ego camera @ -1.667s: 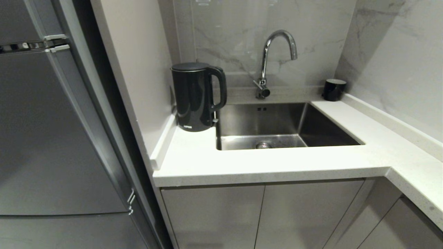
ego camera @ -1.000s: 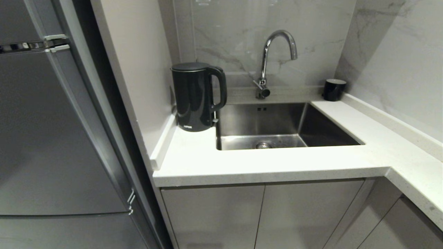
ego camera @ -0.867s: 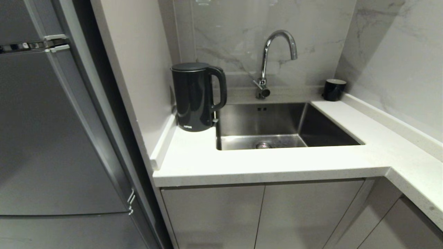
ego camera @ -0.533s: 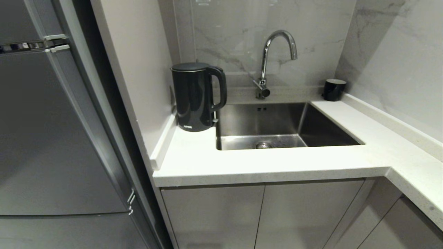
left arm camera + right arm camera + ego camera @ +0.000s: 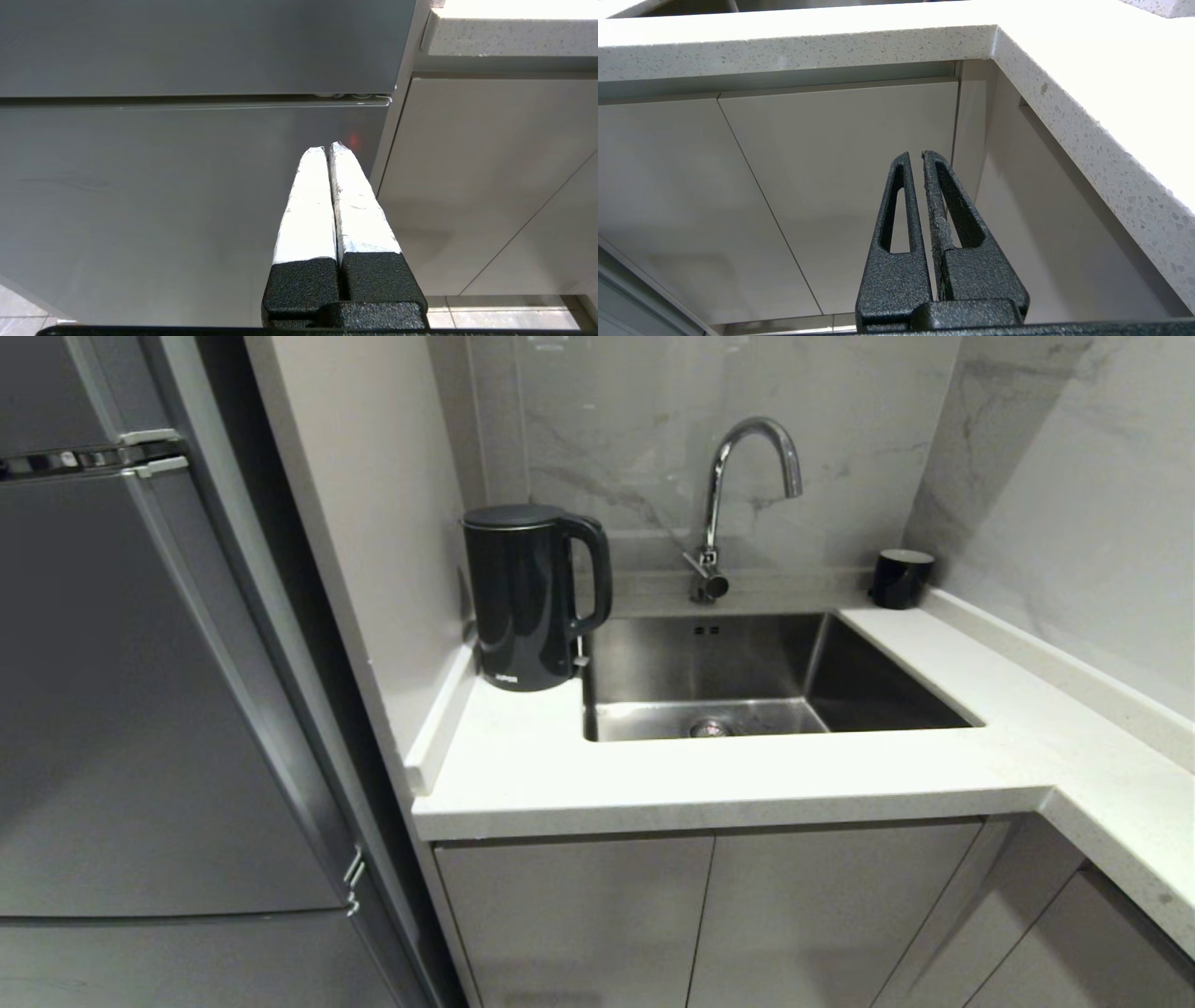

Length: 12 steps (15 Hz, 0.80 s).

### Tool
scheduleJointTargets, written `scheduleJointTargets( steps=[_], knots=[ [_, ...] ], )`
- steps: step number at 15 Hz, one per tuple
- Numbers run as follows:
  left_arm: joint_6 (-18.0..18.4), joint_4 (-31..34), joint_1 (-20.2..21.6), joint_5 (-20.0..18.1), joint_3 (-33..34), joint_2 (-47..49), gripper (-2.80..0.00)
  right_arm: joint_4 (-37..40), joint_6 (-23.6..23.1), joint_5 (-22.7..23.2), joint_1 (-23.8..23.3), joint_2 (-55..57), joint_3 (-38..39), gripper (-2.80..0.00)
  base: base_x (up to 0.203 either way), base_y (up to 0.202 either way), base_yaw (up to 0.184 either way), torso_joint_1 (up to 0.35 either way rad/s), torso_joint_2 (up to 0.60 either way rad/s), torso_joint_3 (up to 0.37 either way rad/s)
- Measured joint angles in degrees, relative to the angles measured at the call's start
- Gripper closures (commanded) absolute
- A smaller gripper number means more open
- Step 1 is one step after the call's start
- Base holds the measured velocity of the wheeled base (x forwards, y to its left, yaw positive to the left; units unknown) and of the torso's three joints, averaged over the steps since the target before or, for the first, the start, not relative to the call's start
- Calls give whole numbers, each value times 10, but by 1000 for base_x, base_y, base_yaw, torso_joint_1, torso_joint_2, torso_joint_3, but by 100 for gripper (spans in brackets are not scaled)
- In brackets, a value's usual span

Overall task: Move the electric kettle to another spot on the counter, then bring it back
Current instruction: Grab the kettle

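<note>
The black electric kettle (image 5: 525, 597) stands upright in the back left corner of the white counter (image 5: 728, 775), its loop handle toward the sink. Neither arm shows in the head view. Below counter height, my left gripper (image 5: 328, 150) is shut and empty, its white-wrapped fingers pointing at the grey fridge front beside a cabinet door. Under the counter's thick edge (image 5: 794, 51) my right gripper (image 5: 916, 156) is also shut with nothing in it, facing the grey cabinet doors.
A steel sink (image 5: 747, 677) with a chrome tap (image 5: 738, 495) is set into the counter right of the kettle. A small black cup (image 5: 900, 578) stands at the back right corner. A tall grey fridge (image 5: 140, 691) fills the left side.
</note>
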Motion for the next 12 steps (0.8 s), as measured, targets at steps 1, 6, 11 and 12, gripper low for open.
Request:
scheduleJointTargets(
  steps=[1,6,11,12],
  knots=[
    [0,0,0,0,0,0,0,0,0,0,0,0,0,0,0,0,0,0,0,0],
    [1,0,1,0,1,0,0,0,0,0,0,0,0,0,0,0,0,0,0,0],
    [1,0,1,0,0,0,0,0,0,0,0,0,0,0,0,0,0,0,0,0],
    [1,0,1,0,0,0,0,0,0,0,0,0,0,0,0,0,0,0,0,0]
  ],
)
